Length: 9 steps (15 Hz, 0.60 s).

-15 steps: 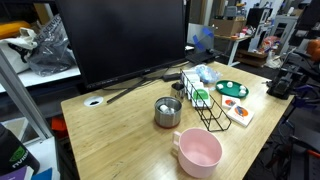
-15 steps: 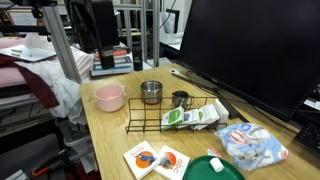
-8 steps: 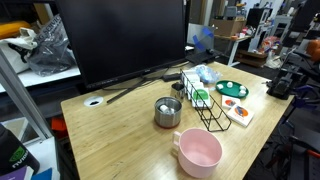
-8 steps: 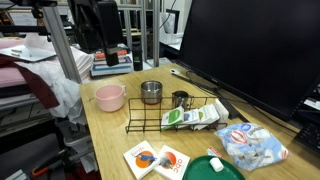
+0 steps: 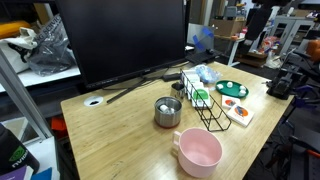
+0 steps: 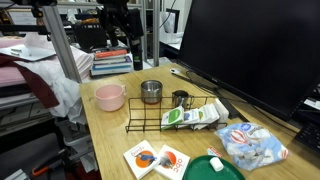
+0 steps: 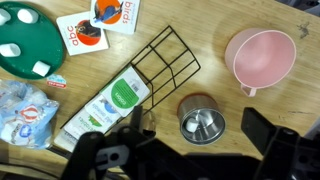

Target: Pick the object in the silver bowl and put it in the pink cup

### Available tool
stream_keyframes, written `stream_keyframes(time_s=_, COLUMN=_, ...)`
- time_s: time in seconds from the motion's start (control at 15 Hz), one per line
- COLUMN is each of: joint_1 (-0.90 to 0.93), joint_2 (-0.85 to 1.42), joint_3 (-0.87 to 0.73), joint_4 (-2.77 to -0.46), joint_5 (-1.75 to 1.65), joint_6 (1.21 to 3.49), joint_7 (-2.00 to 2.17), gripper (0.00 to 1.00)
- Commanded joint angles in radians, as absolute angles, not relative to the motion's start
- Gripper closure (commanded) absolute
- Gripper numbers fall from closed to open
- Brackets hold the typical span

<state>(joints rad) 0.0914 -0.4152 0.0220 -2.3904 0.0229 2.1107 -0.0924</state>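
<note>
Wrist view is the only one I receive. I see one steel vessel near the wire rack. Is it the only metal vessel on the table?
Observer: No. A slimmer metal cup stands close beside the silver bowl and the wire rack. Your view shows only part of it.
Operator: I cannot tell whether the bowl holds something.
Observer: It does. In an exterior view a small pale object lies inside it.
Operator: How far is the gripper from the table?
Observer: The gripper hangs high above the table, open, and touches nothing.
</note>
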Motion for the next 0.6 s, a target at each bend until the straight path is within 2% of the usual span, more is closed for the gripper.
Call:
stream_keyframes(time_s=0.0, joint_1=0.102, joint_2=-0.249, joint_3=0.047, joint_4=-2.268, joint_5=0.052, joint_6=2.102, joint_7=-0.061, gripper=0.00)
stream_keyframes(time_s=0.53, joint_1=0.101, joint_2=-0.203, joint_3=0.061, joint_4=-2.246, joint_5=0.038, joint_6=2.119, joint_7=-0.053, gripper=0.00)
